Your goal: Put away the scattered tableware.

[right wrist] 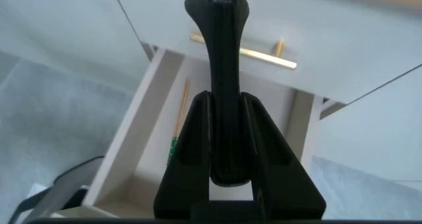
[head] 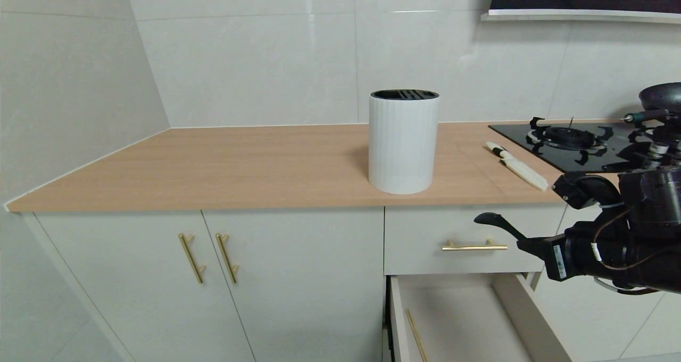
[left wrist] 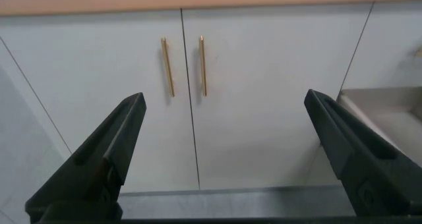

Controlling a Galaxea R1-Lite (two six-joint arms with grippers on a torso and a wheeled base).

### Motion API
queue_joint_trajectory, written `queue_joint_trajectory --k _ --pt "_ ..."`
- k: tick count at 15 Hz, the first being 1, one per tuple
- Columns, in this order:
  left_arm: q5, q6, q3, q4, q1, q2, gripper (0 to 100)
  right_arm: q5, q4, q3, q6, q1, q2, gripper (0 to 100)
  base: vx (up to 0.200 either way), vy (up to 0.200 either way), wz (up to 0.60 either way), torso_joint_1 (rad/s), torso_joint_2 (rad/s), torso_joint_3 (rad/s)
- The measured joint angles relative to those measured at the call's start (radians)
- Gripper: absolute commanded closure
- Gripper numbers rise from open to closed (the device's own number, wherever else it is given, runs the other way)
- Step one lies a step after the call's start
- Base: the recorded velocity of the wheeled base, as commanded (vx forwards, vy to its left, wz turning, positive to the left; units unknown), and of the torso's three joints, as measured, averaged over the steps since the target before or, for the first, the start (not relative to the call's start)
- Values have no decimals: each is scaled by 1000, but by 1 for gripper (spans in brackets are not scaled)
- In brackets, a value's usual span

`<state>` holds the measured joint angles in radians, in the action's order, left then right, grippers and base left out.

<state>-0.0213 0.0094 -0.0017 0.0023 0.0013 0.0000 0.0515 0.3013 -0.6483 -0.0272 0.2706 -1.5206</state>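
A wood-grain countertop (head: 239,159) runs below a white tiled wall, carrying a white ribbed holder (head: 403,141) with a slotted black top, a pale-handled knife (head: 516,166) lying flat beside the gas hob (head: 569,138), and white cabinet doors (head: 159,277) beneath. The lower drawer (head: 511,298) stands pulled out; a wooden stick-like piece (right wrist: 181,109), probably chopsticks, lies along its floor. The right gripper (head: 524,240) is clamped on a slim black utensil (head: 492,221), its fingers closed around the shaft, held in front of the upper drawer's gold handle (head: 473,246) and above the open drawer. The utensil's long axis runs nearly level in the head view, its rounded free end pointing toward the robot's left and slightly upward; which end of the tool this is cannot be told. The left gripper (left wrist: 224,99) is spread wide and holds nothing, facing the cabinet doors. The step in hand appears to be stowing the utensil. Done well, this calls for turning the long axis parallel to the drawer's length, keeping the free end clear of the gold handle, descending low over the drawer floor beside the wooden piece, and only then letting go.
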Motion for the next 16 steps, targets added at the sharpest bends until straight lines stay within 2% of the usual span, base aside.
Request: queue_joint_trajectory --k 10,16 --pt "0 0 0 1 0 0 0 1 34 3 0 4 -48 100 0 0 0 -143 438 296" --pt "0 0 0 1 0 0 0 -3 120 38 -1 5 -105 100 0 0 0 -12 52 34"
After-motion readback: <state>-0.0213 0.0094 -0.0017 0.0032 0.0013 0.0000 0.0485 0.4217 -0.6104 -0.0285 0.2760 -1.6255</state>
